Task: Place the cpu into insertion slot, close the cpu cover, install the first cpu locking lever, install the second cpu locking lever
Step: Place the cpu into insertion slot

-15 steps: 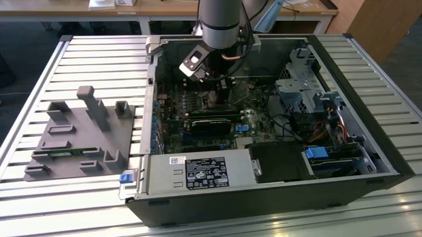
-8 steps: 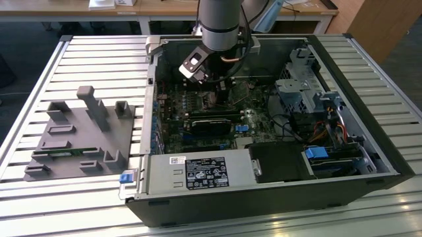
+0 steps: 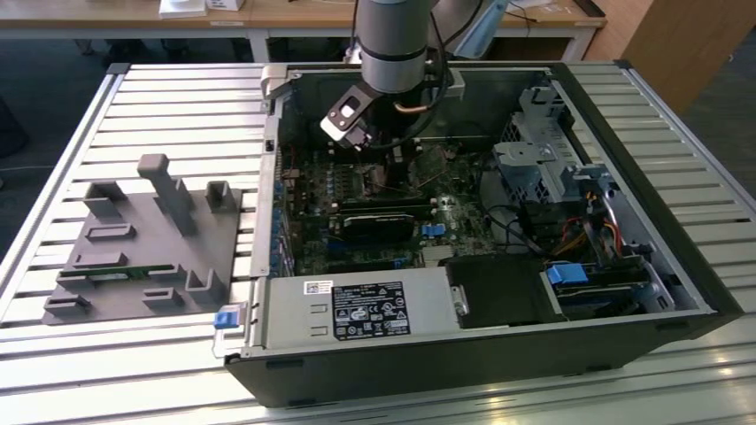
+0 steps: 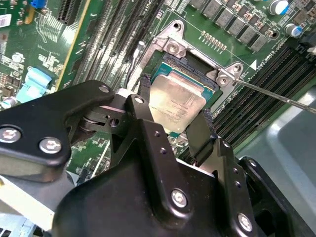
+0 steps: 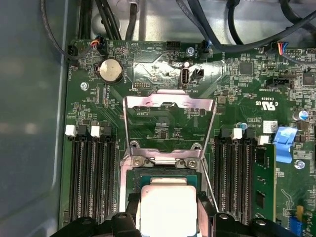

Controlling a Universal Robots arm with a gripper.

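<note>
inside the open black computer case (image 3: 473, 354), over the green motherboard (image 5: 163, 118), the shiny metal cpu cover (image 5: 170, 101) is standing raised beyond the socket (image 5: 165, 174); the black gripper (image 4: 175, 106) is clasping the small silver-grey square cpu (image 5: 168, 210) directly over it.

Nothing legible: tiny print on the power supply label (image 3: 368, 312) and the motherboard (image 5: 247, 89) – unreadable

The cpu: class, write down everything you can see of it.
The cpu is a small, flat, square chip with a pale silver-grey metal top and a green edge showing beneath it. It lies over the open socket on the motherboard. The gripper has its black fingers against two opposite edges.
</note>
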